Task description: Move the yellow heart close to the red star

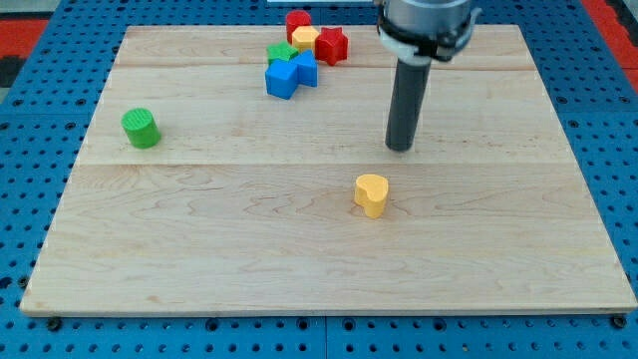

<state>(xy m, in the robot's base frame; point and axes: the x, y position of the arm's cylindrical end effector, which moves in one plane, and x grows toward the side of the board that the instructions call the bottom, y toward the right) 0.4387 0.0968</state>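
Note:
The yellow heart (371, 193) lies alone on the wooden board, a little right of centre. The red star (333, 45) sits near the view's top in a cluster of blocks. My tip (400, 148) is on the board just above and to the right of the yellow heart, apart from it. The red star is far from the heart, up and slightly to the left.
The cluster at the top holds a red cylinder (298, 21), a yellow block (305, 40), a green block (281, 52) and two blue blocks (282, 79) (305, 69). A green cylinder (141, 128) stands at the left. The board (199, 249) lies on a blue pegboard.

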